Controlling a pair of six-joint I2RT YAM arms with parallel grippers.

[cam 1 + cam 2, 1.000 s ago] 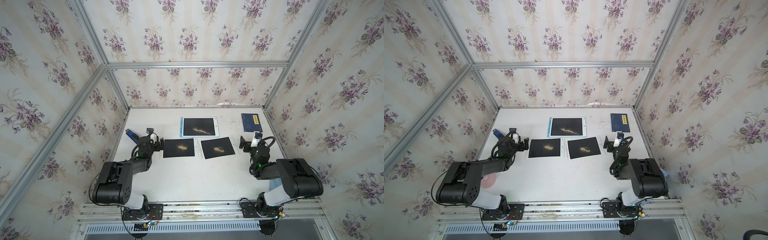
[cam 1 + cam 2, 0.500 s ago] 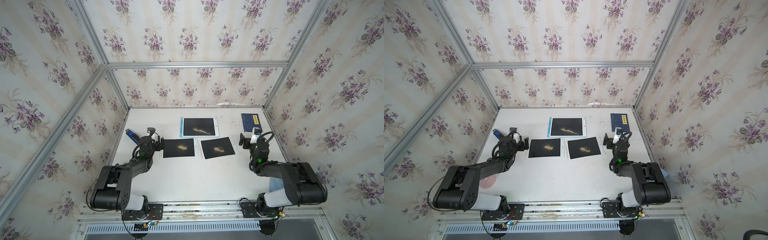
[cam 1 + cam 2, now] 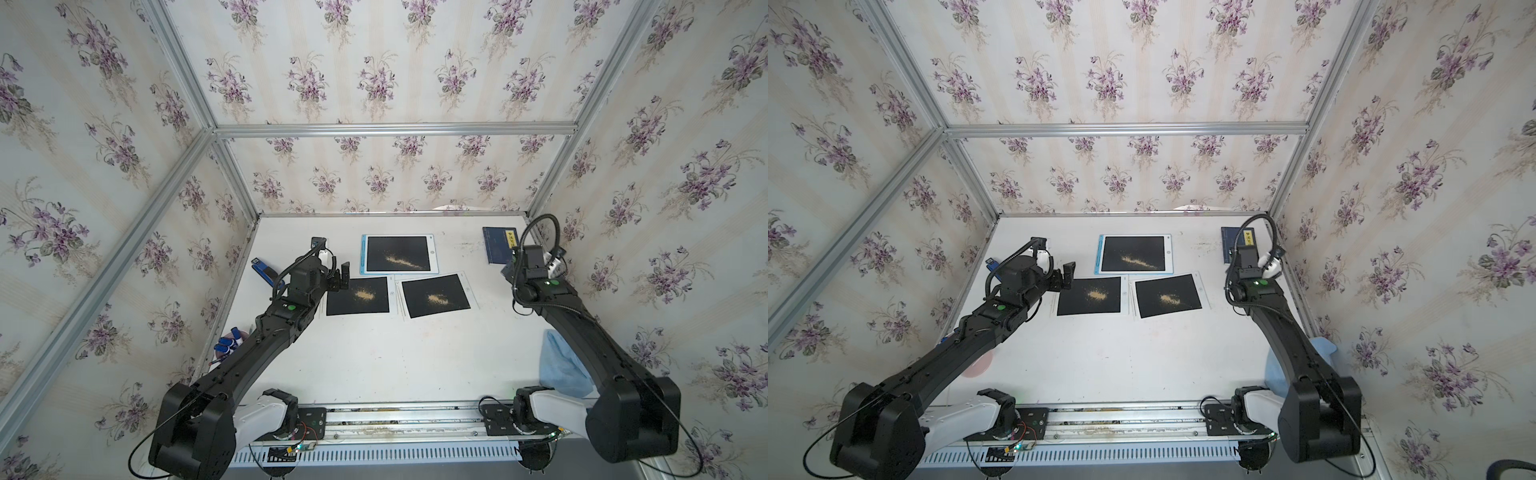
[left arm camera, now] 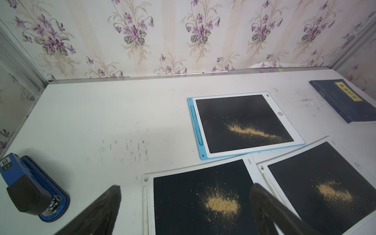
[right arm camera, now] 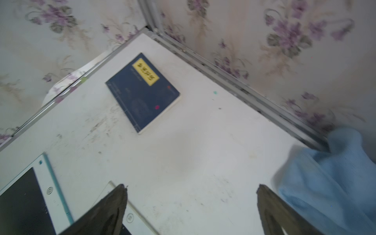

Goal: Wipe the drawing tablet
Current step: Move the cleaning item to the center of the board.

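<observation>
Three drawing tablets lie mid-table, each with yellow powder on its dark screen: a blue-framed tablet at the back and two white-framed ones, left and right, in front. My left gripper is open and empty, hovering over the left edge of the left white tablet. My right gripper is open and empty above bare table near the right wall, turned toward the light blue cloth. The cloth lies crumpled at the front right, partly under the right arm.
A dark blue book lies at the back right corner. A blue stapler sits by the left wall, and a pink dish with small blue items is nearer the front. Wallpapered walls close three sides.
Both arms have risen and stretched out from their folded pose. The left gripper moved over the left tablet's edge; the right wrist swung toward the right wall. Both grippers stayed open.
</observation>
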